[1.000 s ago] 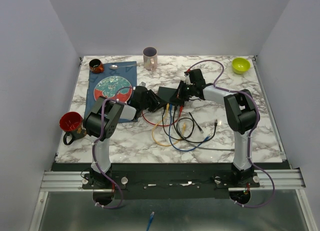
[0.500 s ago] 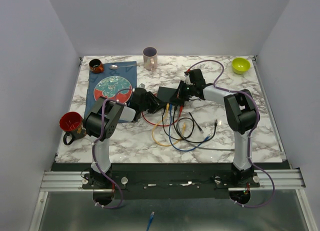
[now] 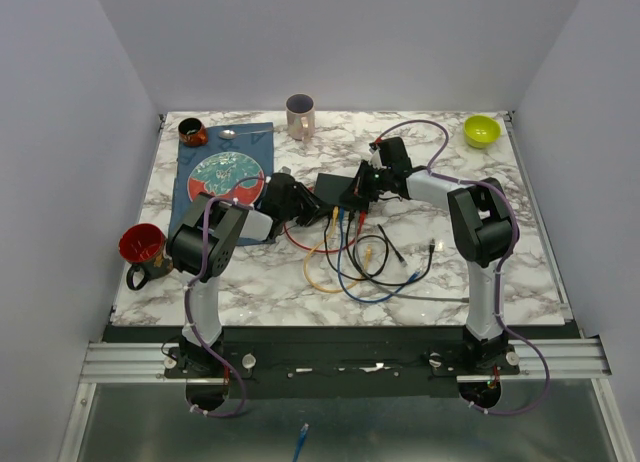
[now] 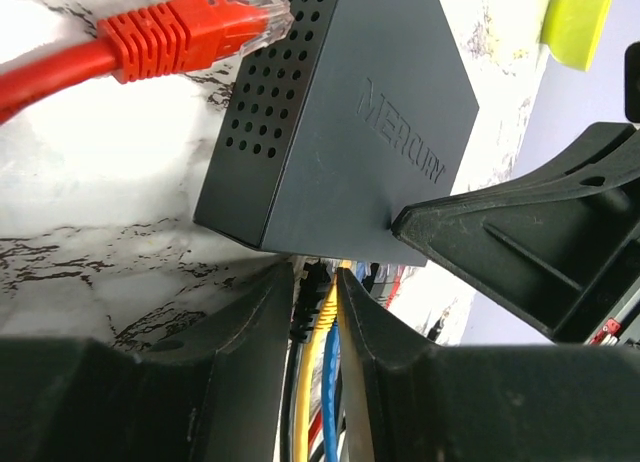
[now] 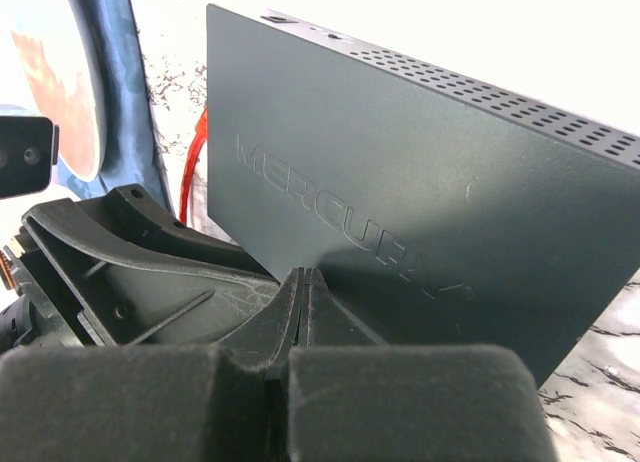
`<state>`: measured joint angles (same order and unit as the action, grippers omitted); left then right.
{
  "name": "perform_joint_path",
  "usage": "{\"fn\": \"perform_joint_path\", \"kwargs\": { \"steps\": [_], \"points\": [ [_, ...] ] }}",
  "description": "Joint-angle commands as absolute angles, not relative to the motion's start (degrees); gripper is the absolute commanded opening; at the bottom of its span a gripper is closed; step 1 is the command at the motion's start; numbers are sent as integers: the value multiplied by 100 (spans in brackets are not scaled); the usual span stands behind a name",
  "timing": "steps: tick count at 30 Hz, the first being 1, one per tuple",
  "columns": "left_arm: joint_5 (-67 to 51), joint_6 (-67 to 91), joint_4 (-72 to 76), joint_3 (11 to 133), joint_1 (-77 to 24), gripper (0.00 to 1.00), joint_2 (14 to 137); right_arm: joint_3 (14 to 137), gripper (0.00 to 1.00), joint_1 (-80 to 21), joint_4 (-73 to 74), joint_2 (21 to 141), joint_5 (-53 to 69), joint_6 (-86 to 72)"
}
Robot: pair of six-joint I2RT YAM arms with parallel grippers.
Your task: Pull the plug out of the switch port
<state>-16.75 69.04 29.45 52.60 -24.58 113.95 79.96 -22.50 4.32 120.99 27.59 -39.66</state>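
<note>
**Both grippers at the switch, yellow plug between the left jaws**

The left gripper (image 4: 318, 272) has its jaws standing narrow with a yellow plug (image 4: 326, 317) in the gap; whether they pinch it cannot be told. The right gripper (image 5: 303, 274) has its jaws pressed together, tips against the switch (image 5: 400, 182).

The switch is a flat matte-black box with MERCURY embossed on its top and rows of round vent holes along one side. In the top view it lies just above the middle of the frame, between the two grippers. Its long axis runs roughly across the frame, and its socket edge faces the lower edge.

A red cable (image 4: 160, 37) lies loose on the marble table (image 4: 100, 192), its clear plug beside the vent holes in the upper left of the left wrist view.
</note>
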Motion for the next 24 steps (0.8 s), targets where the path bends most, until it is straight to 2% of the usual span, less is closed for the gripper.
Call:
{"fn": "perform_joint_path", "kwargs": {
  "steps": [1, 6, 11, 15, 24],
  "points": [
    [-1442, 6926, 2391, 5326, -2443, 37, 11540, 8051, 1, -2232, 615, 12331, 2654, -3946],
    [-1397, 6978, 2320, 5414, -2443, 38, 11558, 8033, 1, -2232, 606, 12349, 2663, -3955],
    [-1397, 7014, 2408, 5432, -2452, 43, 11523, 7998, 1, -2224, 580, 12357, 2654, -3964],
    [-1459, 7084, 2452, 5467, -2461, 42, 11584, 7989, 1, -2232, 554, 12375, 2663, -3973],
    [-1380, 7049, 2312, 5405, -2452, 22, 11575, 7972, 1, -2232, 545, 12366, 2654, -3964]
  ]
}}
